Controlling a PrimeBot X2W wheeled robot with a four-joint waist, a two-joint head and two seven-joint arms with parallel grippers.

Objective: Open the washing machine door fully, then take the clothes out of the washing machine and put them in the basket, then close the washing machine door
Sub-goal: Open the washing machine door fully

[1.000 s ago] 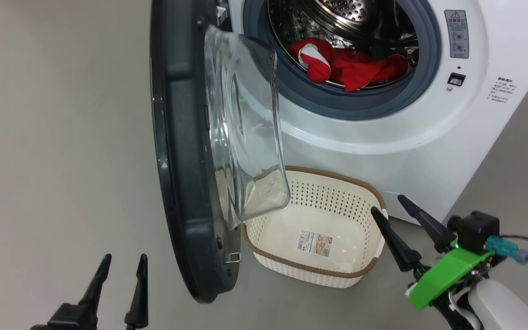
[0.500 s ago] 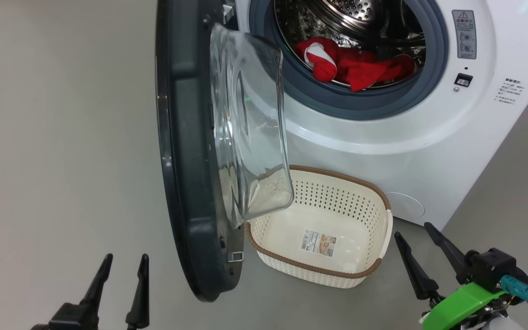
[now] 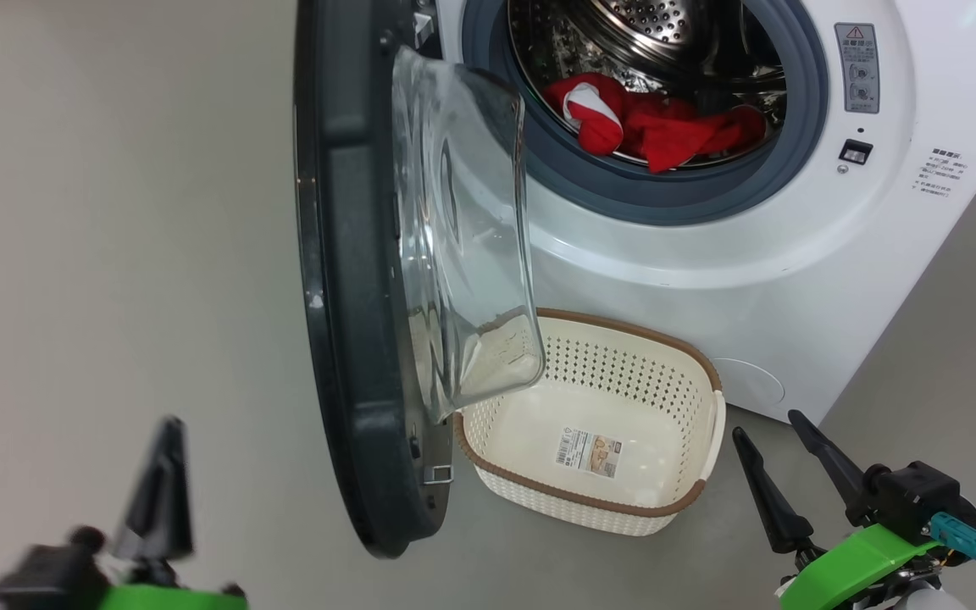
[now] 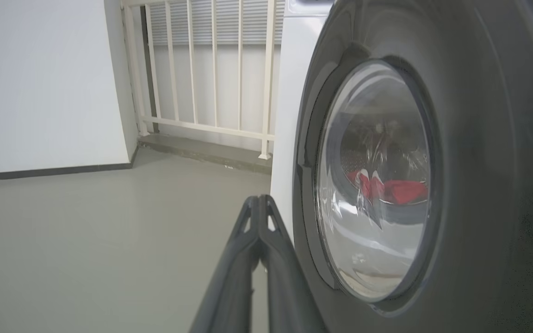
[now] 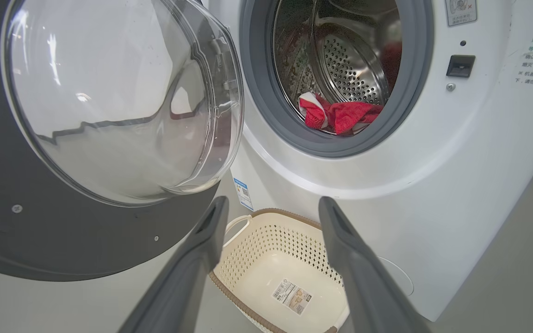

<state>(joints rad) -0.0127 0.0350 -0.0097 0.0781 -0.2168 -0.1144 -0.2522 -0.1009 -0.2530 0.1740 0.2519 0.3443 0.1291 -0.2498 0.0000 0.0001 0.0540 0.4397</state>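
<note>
Red clothes (image 3: pixel 657 127) with a white-striped bit are seen lying at the front of the steel drum (image 3: pixel 666 25), above and ahead of the right hand (image 3: pixel 766 424), just behind the grey gasket (image 3: pixel 623 191). Right hand's fingers are spread wide, nothing is held. Cream basket (image 3: pixel 573 508) is set on the floor (image 3: pixel 115 212) just left of that hand, tight against the washing machine (image 3: pixel 708 280) front; a sticker (image 3: pixel 588 451) is seen on its bottom, no clothes inside. In the right wrist view the basket (image 5: pixel 266 240) is framed between and beyond the right hand's (image 5: pixel 273 203) fingers, clothes (image 5: pixel 336 115) higher up in the opening.

Washing machine door (image 3: pixel 344 296) is swung out, edge-on to the head view, glass bowl (image 3: pixel 463 237) overhanging the basket's left end. Left hand (image 3: pixel 170 424) is blurred, placed left of the door's lower rim with floor visible between. In the left wrist view its fingers (image 4: pixel 259 199) are pressed together, nothing gripped; the door's outer face (image 4: pixel 479 138) is right beside them on the right, contact cannot be told. Clothes (image 4: pixel 396 189) are glimpsed through the glass. A white railing (image 4: pixel 201 69) and wall (image 4: pixel 40 83) are seen ahead of that hand.
</note>
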